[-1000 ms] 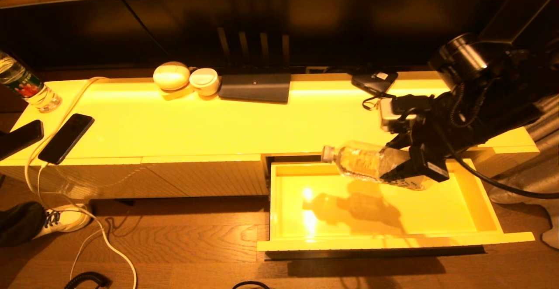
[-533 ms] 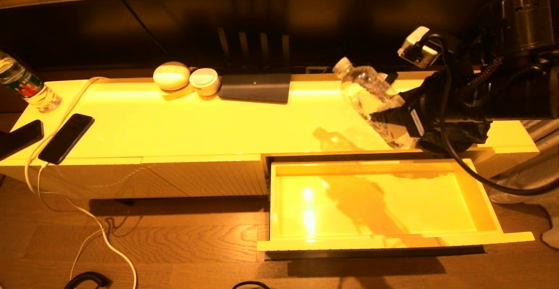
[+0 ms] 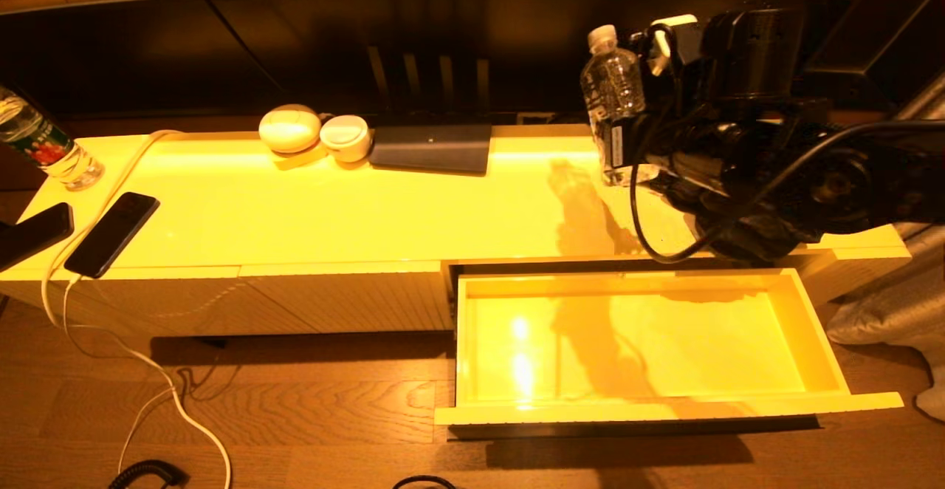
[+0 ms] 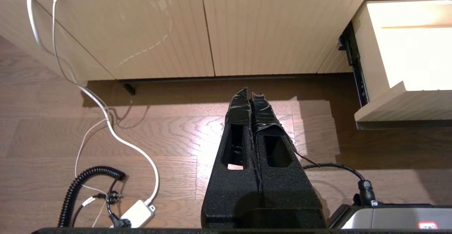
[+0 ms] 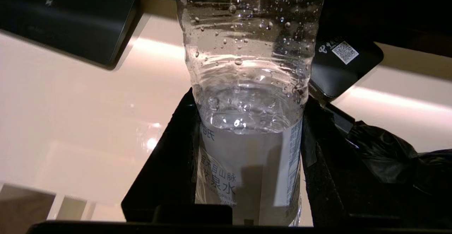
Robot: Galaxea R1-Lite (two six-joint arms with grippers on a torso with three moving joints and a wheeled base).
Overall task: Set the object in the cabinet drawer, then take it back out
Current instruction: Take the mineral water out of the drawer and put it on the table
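Over the right end of the cabinet top [image 3: 295,201], the right gripper [image 3: 627,151] is holding a clear water bottle [image 3: 611,97] upright, its fingers [image 5: 166,156] pressing against the labelled lower half on both sides; the white cap is pointing up and the base is sitting at or just above the glossy surface, though which of the two cannot be told; water is filling the bottle to just above the label, and droplets are clinging to the inside of the clear upper wall. Below and in front of it, the cabinet drawer [image 3: 812,334] is standing fully pulled out, its smooth cream-yellow floor showing only glare and the arm's shadow; the bottle is well clear of it. A small dark device with a QR sticker [image 5: 344,66] is lying just behind the bottle, and a flat dark pad [image 3: 432,148] is resting further along the back edge, beside two white round cases [image 3: 317,133]. At the far left end, two phones [image 3: 111,234] and a second bottle [image 3: 44,145] are sitting near a white cable [image 3: 111,179]. The left gripper [image 4: 250,96] is hanging low over the wooden floor [image 3: 295,408] in front of the ribbed panels [image 4: 141,32], its two black fingers pressed together with nothing between them.
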